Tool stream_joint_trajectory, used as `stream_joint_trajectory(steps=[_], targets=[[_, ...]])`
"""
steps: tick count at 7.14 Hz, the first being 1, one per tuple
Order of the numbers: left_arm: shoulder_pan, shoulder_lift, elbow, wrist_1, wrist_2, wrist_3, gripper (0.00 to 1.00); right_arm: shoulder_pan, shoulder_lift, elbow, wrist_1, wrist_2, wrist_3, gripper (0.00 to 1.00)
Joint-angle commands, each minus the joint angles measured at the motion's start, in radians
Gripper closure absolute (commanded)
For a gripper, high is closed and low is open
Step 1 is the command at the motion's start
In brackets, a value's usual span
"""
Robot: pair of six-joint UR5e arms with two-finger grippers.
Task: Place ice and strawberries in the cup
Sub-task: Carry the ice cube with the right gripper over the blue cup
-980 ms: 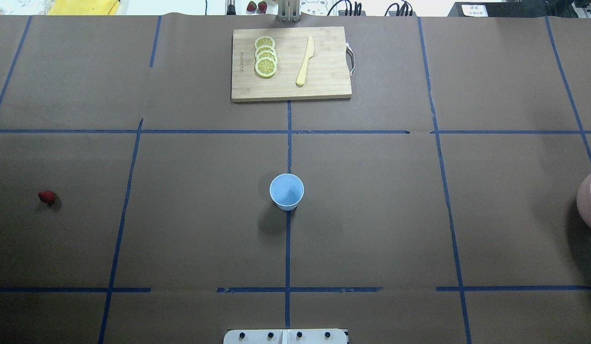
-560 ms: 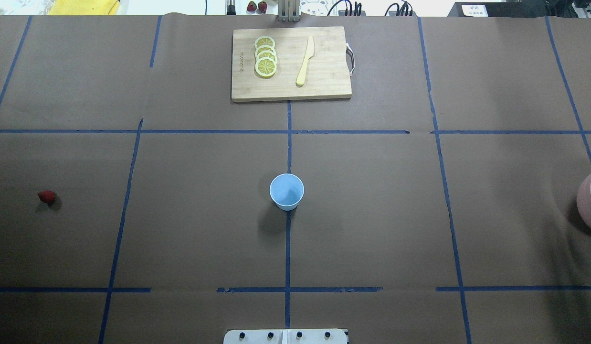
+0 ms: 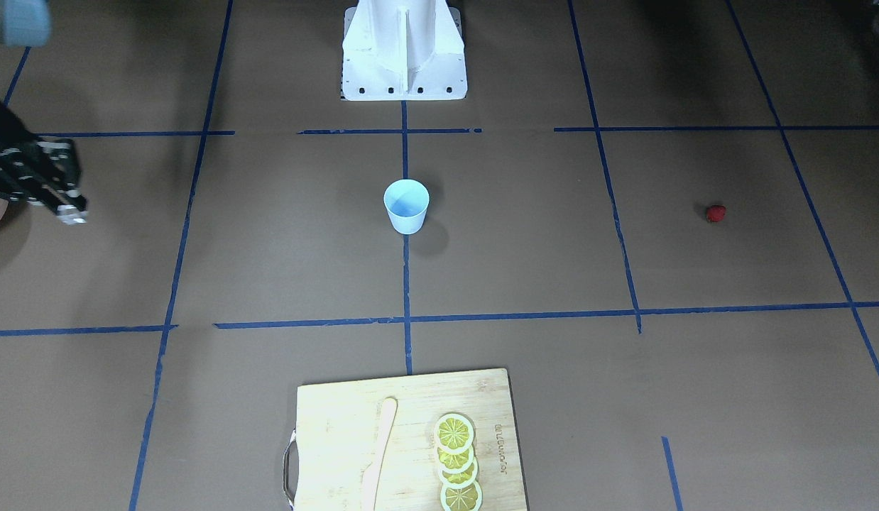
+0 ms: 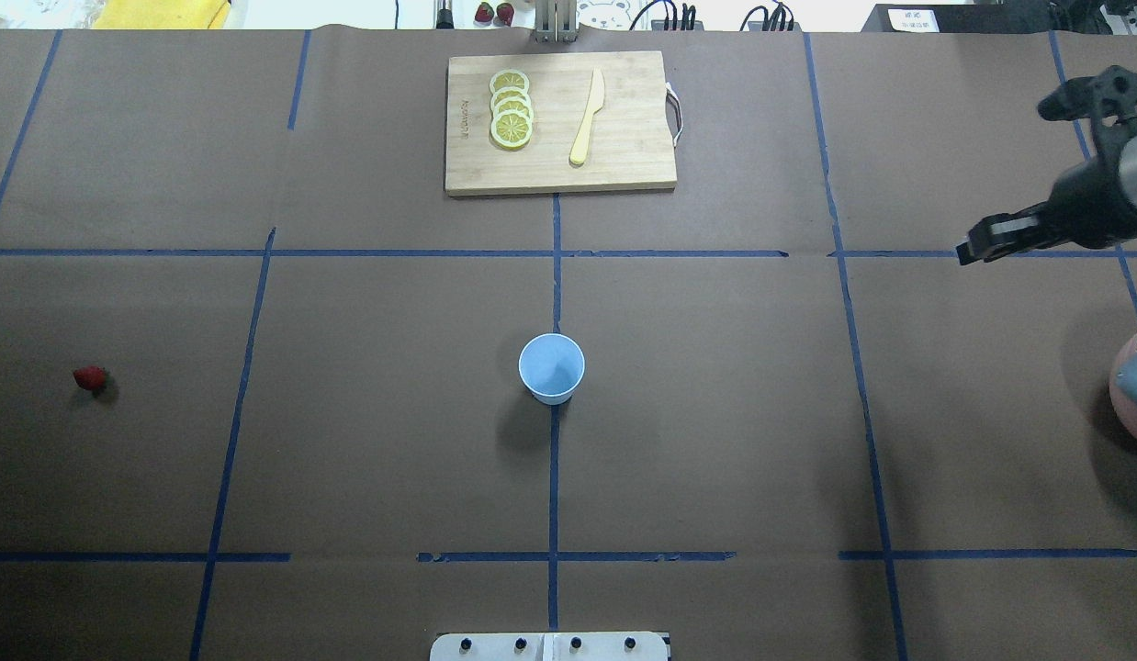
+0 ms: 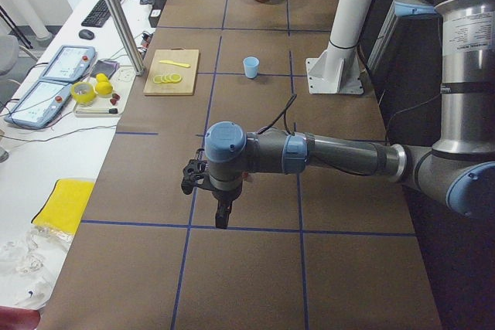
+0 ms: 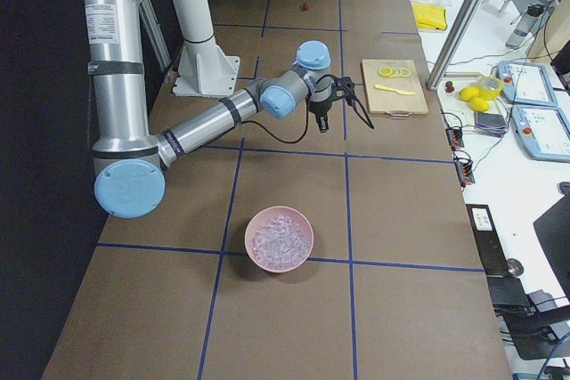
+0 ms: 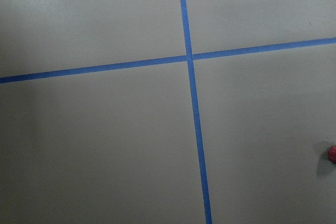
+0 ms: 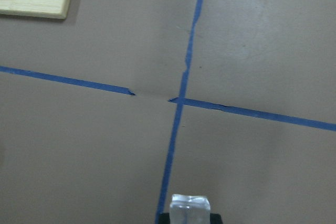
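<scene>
The light-blue cup [image 4: 551,367] stands upright at the table's middle and looks empty. One dark-red strawberry [image 4: 90,377] lies far to the left; it also shows at the right edge of the left wrist view, strawberry [image 7: 332,153]. My right gripper [image 4: 968,251] hovers over the right side of the table, well right of the cup, shut on a clear ice cube [image 8: 190,208]. My left gripper [image 5: 222,218] shows only in the exterior left view, pointing down over bare table, and I cannot tell whether it is open or shut.
A pink bowl [image 6: 280,238] holding several ice cubes sits at the table's right end. At the far middle lies a wooden cutting board [image 4: 624,165] with lemon slices [image 4: 512,119] and a yellow knife [image 4: 588,117]. Blue tape lines cross the brown table cover.
My right arm has come into the overhead view at the right edge, where no arm showed before. The cup and strawberry have not moved.
</scene>
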Motion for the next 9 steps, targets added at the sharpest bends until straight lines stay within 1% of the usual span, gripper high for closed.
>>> stream_joint_trajectory(steps=[1, 2, 3, 4, 5, 6, 7, 8, 9], targets=[[0.000, -0.008, -0.011, 0.000, 0.000, 0.000, 0.00, -0.185, 0.193, 0.001, -0.159, -0.144, 0.176, 1.00], [0.000, -0.008, -0.012, 0.000, 0.000, 0.000, 0.00, -0.269, 0.322, -0.002, -0.306, -0.195, 0.216, 1.00], [0.000, -0.008, -0.011, 0.000, 0.000, 0.000, 0.00, -0.387, 0.420, -0.019, -0.386, -0.300, 0.326, 1.00], [0.000, -0.008, -0.011, 0.000, 0.000, 0.000, 0.00, -0.458, 0.490, -0.062, -0.392, -0.374, 0.394, 1.00], [0.000, -0.008, -0.012, 0.000, 0.000, 0.000, 0.00, -0.508, 0.571, -0.127, -0.392, -0.419, 0.467, 1.00], [0.000, -0.008, -0.012, 0.000, 0.000, 0.000, 0.00, -0.544, 0.651, -0.209, -0.392, -0.450, 0.509, 1.00], [0.000, -0.008, -0.011, 0.000, 0.000, 0.000, 0.00, -0.576, 0.727, -0.310, -0.390, -0.486, 0.549, 1.00], [0.000, -0.008, -0.011, 0.000, 0.000, 0.000, 0.00, -0.592, 0.759, -0.359, -0.387, -0.503, 0.563, 1.00], [0.000, -0.008, -0.011, 0.000, 0.000, 0.000, 0.00, -0.601, 0.759, -0.367, -0.384, -0.507, 0.571, 1.00]])
